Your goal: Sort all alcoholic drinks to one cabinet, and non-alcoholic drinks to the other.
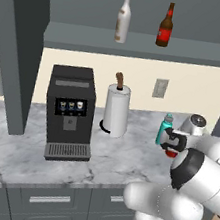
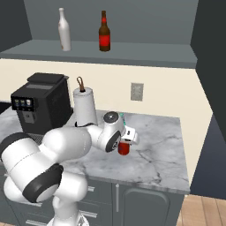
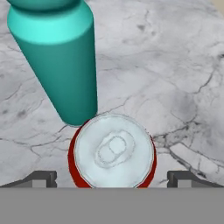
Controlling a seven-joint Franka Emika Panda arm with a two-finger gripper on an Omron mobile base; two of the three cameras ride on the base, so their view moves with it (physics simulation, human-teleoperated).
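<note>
Now gripper hangs right above the red soda can, jaws wide apart w/ a fingertip on each side of the silver top, nothing clamped. Can stands upright on the marble counter, right part, w/ the teal bottle just beside it on the far side. Cream-white bottle & dark brown bottle stand upright, apart, on the open overhead cabinet's shelf floor, above the paper-towel roll & coffee machine.
</note>
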